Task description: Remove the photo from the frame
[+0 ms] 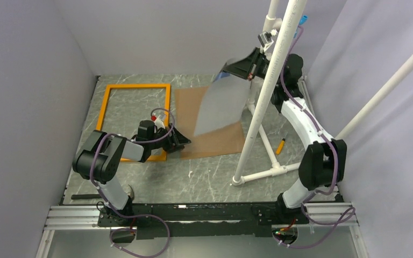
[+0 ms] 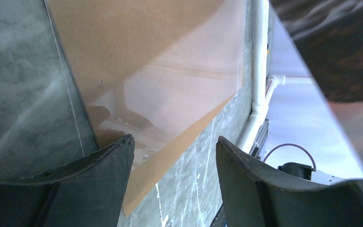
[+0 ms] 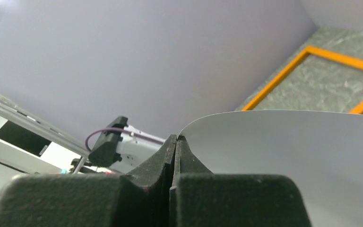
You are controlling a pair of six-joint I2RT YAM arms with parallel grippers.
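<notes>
Above the brown backing board (image 1: 215, 144), the right gripper (image 3: 176, 138), pinching the photo (image 1: 223, 107) by a corner, should carry it clear of the orange frame (image 1: 137, 86); the left gripper (image 2: 175, 146) stands spread.

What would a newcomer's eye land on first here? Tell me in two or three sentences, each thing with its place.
First, the large bowed photo, its pale grey back showing, hanging in mid-air at far centre, pinched at its upper end by the shut right gripper. Next, the thin bright-orange rectangular frame lying empty at far left, the flat brown backing board beside it, and the open left gripper low by that board's near-left corner.
</notes>
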